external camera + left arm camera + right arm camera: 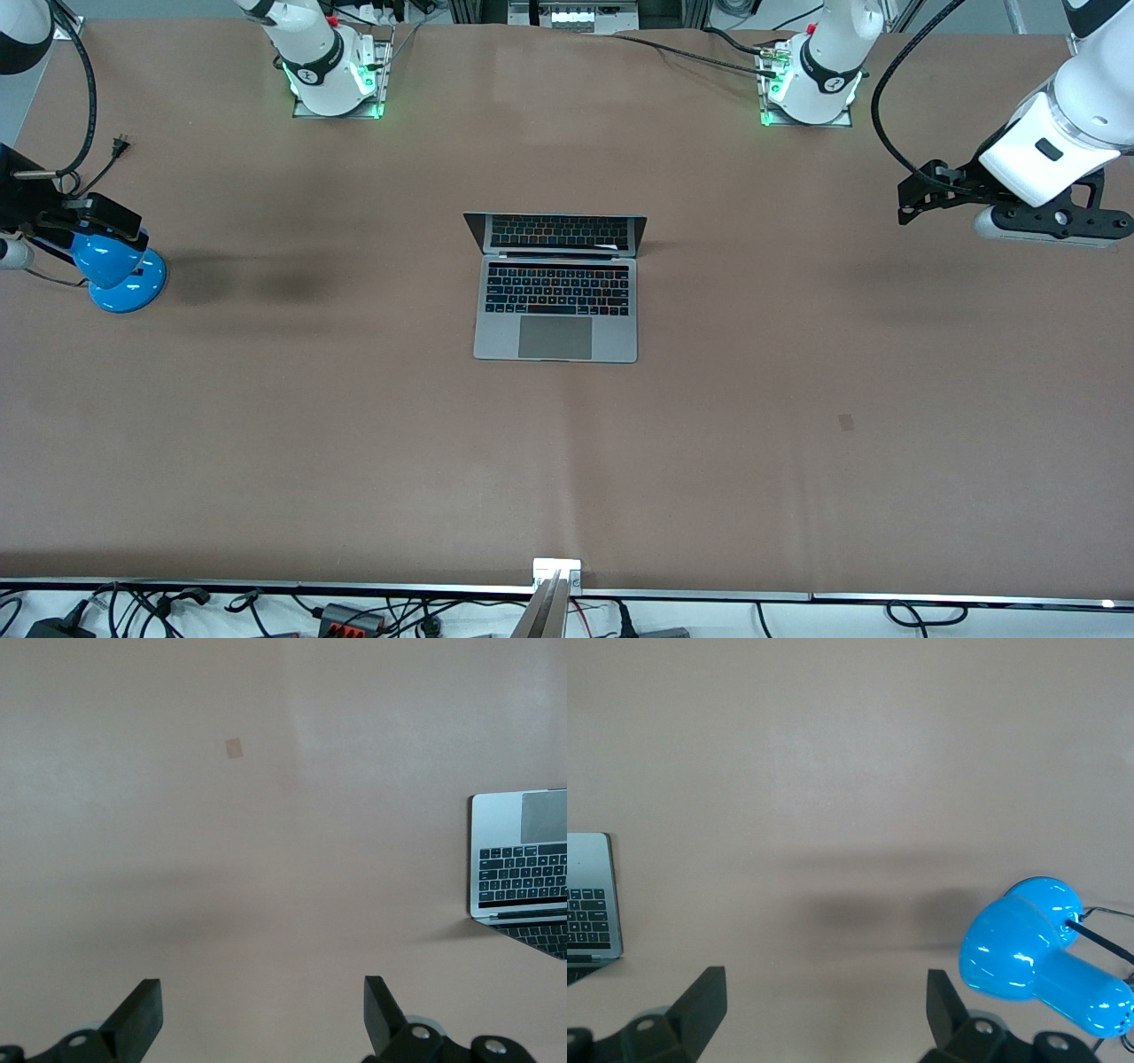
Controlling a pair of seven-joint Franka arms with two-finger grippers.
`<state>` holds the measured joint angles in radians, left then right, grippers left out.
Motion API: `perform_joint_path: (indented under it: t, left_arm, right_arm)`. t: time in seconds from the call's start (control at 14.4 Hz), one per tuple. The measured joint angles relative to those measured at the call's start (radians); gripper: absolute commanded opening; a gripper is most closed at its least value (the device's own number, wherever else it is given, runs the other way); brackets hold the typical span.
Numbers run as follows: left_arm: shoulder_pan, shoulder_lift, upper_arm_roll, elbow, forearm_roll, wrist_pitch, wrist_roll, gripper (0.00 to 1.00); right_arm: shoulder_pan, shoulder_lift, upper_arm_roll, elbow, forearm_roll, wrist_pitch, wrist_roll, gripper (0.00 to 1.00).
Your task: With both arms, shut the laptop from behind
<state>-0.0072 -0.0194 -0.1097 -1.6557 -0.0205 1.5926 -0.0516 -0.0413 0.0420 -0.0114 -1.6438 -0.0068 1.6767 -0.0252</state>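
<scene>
At frame centre, laptop [556, 285] on table [797, 443], lid up, untouched. Left gripper [912, 202] at right edge, right gripper [824, 1014] at left edge above lamp [115, 266]; jaws wide, empty. Closing all left.

Robotics lab: two white arms [310, 62] bolted to a brown-covered desk [797, 399], cables [354, 611] and power gear along its edge.
</scene>
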Motion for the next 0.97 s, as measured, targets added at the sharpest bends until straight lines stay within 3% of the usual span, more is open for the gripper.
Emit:
perform_joint_path:
  t: [0.14,0.21,0.28,0.35,0.49,0.56,0.83,0.97]
  left_arm:
    - [0.0,0.005,0.0,0.0,0.0,-0.052,0.0,1.0]
    - [0.0,0.01,0.0,0.001,0.0,-0.077,0.0,1.0]
    - [0.0,0.02,0.001,0.004,0.0,-0.089,0.0,1.0]
    - [0.0,0.035,0.002,0.01,0.0,-0.09,0.0,1.0]
    - [0.003,0.084,0.007,0.04,0.0,-0.09,0.001,1.0]
    - [0.01,0.118,0.009,0.064,0.0,-0.089,0.001,0.9]
    - [0.029,0.284,0.014,0.243,0.0,-0.085,0.024,0.1]
    - [0.027,0.323,0.008,0.287,0.0,-0.099,0.034,0.01]
  right_arm:
    - [0.0,0.001,0.0,0.0,0.0,0.0,0.0,1.0]
    - [0.0,0.002,0.0,0.0,0.0,-0.001,0.0,0.86]
    - [0.0,0.004,0.0,0.0,0.0,-0.001,0.0,0.35]
    - [0.001,0.005,0.001,-0.001,0.0,-0.001,0.0,0.06]
    - [0.001,0.005,0.002,0.0,0.0,-0.002,0.0,0.0]
    - [0.001,0.005,0.002,0.0,0.0,-0.002,0.0,0.0]
    - [0.009,0.006,0.005,-0.003,0.001,-0.022,-0.01,0.0]
    - [0.026,0.02,0.009,-0.006,0.009,-0.043,-0.021,0.0]
